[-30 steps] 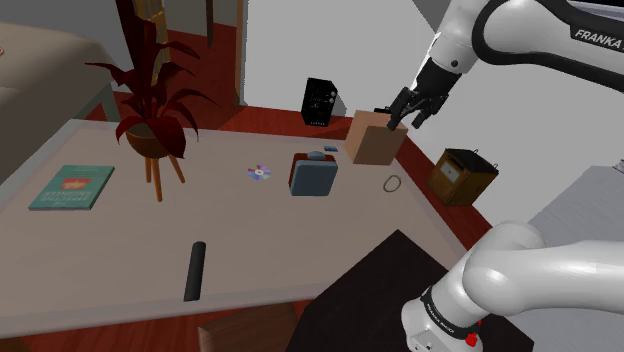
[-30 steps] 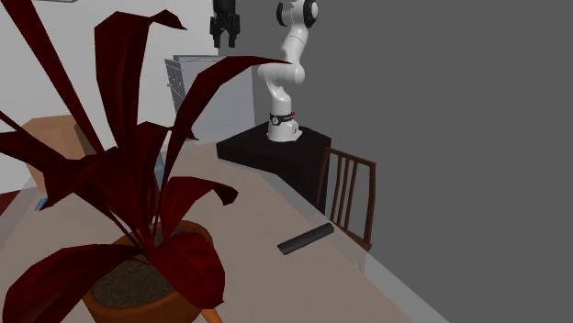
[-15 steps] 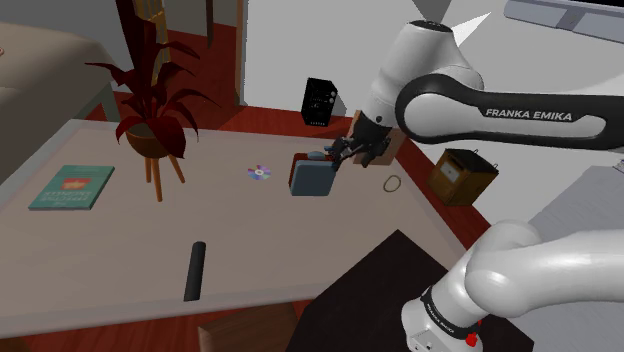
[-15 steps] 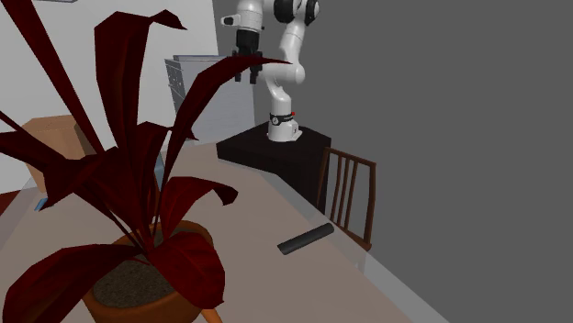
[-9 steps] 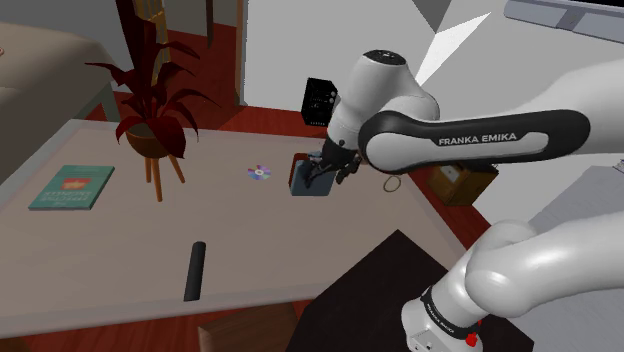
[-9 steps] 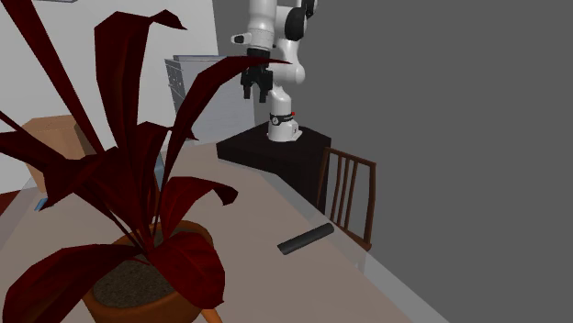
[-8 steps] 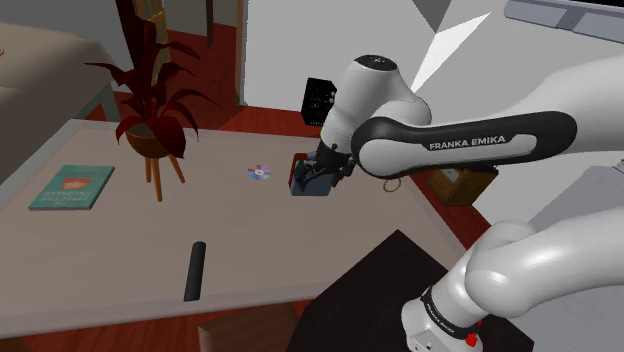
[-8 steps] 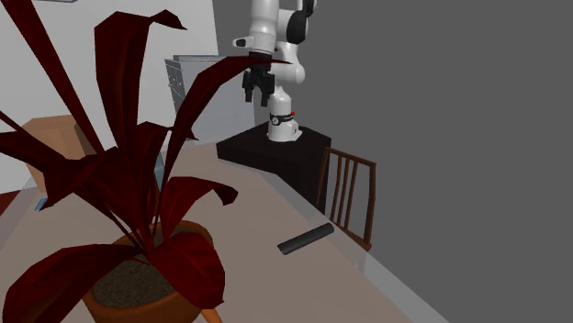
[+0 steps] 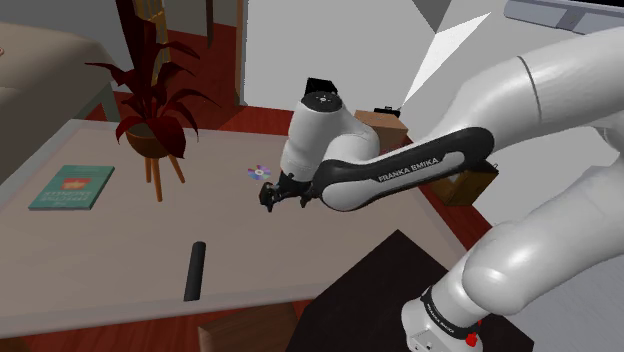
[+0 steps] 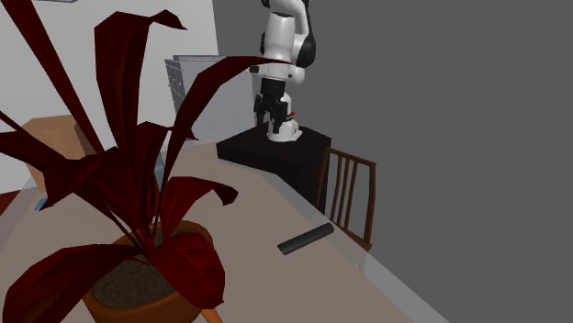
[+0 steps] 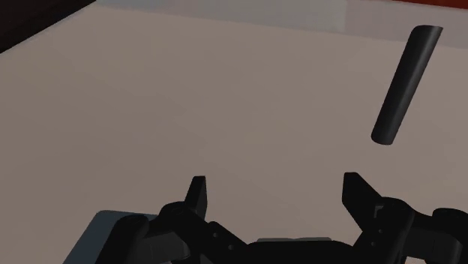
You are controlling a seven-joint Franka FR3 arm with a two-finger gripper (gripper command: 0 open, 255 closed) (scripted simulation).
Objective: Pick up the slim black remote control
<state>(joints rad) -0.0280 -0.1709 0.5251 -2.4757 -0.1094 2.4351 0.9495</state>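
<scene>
On the white arm [image 9: 450, 152] near the black remote [image 9: 194, 270], "FRANKA EMIKA".

Matt remote [image 11: 405, 84], smooth pale table [image 11: 187, 97]

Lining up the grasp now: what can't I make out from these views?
- Remote: plain black bar in every view; buttons and front end cannot be told.
- Gripper, shoulder view: fingers small and dark below the arm at its wrist.
- Table, second exterior view: red plant leaves cover much of it.
- Book, shoulder view: cover text too small.
</scene>
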